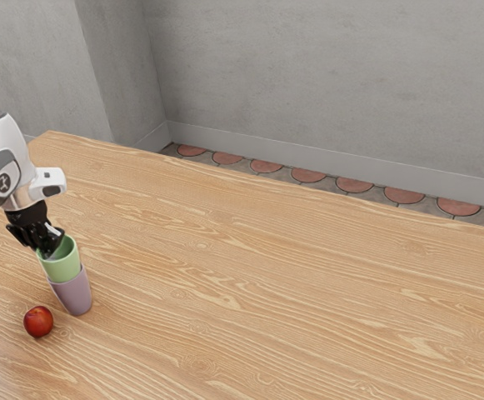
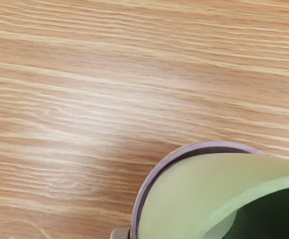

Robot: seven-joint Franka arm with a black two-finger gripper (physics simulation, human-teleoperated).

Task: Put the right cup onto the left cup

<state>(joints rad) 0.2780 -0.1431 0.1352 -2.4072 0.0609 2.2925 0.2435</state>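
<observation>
My gripper is at the rim of the green cup, on the side toward the arm, with its tip partly hidden by the cup. The green cup sits with its lower part inside the purple cup, which stands on the table and leans a little. In the wrist view the green cup is large and tilted, its dark opening toward one side. Around it curves the rim of the purple cup.
A red apple-like fruit lies on the wooden table close to the purple cup, nearer the exterior view's lower edge. The table's far edge runs below a grey wall.
</observation>
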